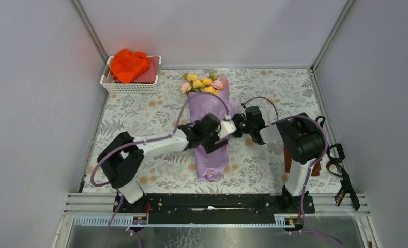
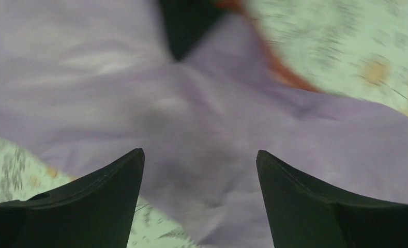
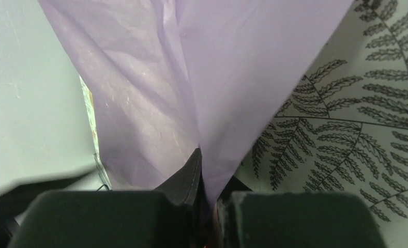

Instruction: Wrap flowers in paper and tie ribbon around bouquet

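**Wrap may spring open**

The right fingers (image 3: 189, 175) are pinched on a fold of lavender paper (image 3: 155, 77). The left fingers (image 2: 114, 196) stand apart above the bouquet (image 1: 212, 160), mid-table. If the pinch slackens, the cone could unroll; the ribbon (image 1: 346, 188) lies unused, near right.

Centre of fern-print table (image 1: 139, 119): bouquet (image 1: 208, 103) lying lengthwise, flowers (image 1: 201, 84) toward 12 o'clock, lavender paper (image 1: 212, 163) tapering toward 6. Over its middle, left gripper (image 1: 212, 137) reaching from 8, right gripper (image 1: 238, 125) from 3. White basket (image 1: 120, 87) holding orange cloth (image 1: 127, 64) at 10. Black ribbon (image 1: 346, 183) at 4.
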You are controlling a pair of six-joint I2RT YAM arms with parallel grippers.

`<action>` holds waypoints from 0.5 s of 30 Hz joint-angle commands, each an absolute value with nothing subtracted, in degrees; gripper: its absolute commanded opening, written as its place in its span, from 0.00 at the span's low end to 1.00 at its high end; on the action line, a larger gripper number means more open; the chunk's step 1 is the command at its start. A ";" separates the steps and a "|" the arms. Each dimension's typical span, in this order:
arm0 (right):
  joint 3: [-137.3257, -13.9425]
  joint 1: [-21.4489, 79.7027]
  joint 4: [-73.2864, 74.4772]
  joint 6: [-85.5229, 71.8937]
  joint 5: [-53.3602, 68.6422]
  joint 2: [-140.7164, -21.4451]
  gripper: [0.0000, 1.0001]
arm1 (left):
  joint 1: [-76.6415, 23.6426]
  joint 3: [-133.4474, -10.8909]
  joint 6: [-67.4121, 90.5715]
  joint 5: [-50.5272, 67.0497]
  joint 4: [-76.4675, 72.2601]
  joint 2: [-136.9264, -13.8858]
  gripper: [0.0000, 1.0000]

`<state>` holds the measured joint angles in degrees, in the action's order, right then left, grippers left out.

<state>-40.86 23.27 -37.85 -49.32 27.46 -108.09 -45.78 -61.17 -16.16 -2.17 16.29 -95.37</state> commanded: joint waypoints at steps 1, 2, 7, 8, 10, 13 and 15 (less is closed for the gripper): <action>-45.42 23.64 -30.27 -43.08 26.62 -105.38 0.14 | -53.29 -54.30 -29.15 -11.35 3.07 -97.20 0.86; -46.64 23.64 -27.89 -41.62 26.27 -104.78 0.18 | -53.71 -54.27 -29.96 -11.47 2.90 -99.16 0.85; -51.81 23.08 -14.29 -32.27 21.65 -99.96 0.38 | -54.92 -56.49 -31.17 -11.85 7.31 -108.24 0.77; -52.95 22.39 -11.22 -30.46 20.48 -98.64 0.42 | -55.01 -56.40 -31.21 -11.26 7.79 -108.92 0.76; -55.47 20.14 -5.22 -27.03 17.48 -95.37 0.46 | -55.17 -55.74 -31.43 -9.66 8.23 -109.21 0.75; -60.23 14.13 5.01 -22.33 10.61 -91.56 0.53 | -55.23 -54.81 -31.77 -7.22 8.89 -108.52 0.75; -63.42 8.46 10.53 -19.96 5.25 -89.94 0.57 | -55.20 -54.38 -32.17 -6.27 9.26 -108.14 0.75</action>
